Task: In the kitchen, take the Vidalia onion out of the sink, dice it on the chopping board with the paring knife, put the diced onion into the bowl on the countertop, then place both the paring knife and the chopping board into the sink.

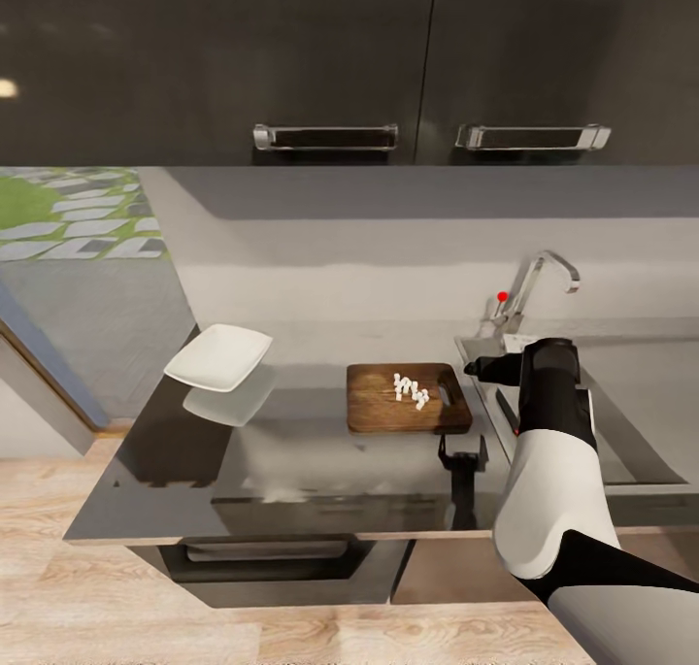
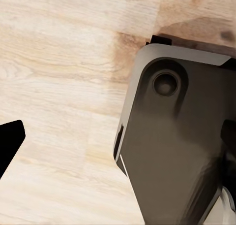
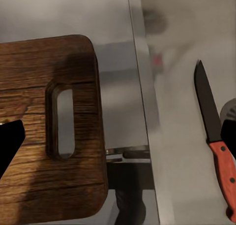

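Your right gripper (image 1: 473,366) hangs at centre-right of the head view, over the seam between the brown wooden chopping board with the slot-shaped handle hole (image 1: 388,405) and the grey steel sink (image 1: 621,422); its fingers look parted with nothing between them, so treat it as released. The small paring knife with the dark blade and reddish handle (image 3: 214,136) already lies on the sink's steel surface, at the right edge of the right wrist view, well apart from the board. The tiny white onion cubes (image 1: 412,390) still sit in a loose cluster near the board's handle end, and the white squarish bowl (image 1: 218,356) waits at centre-left on the glossy dark grey countertop (image 1: 291,471). Judging by this, moving the dice comes next: approach low, close gently on a few cubes, and carry them level. Your left gripper points at the wooden floor; whether it is parted or clenched cannot be told.
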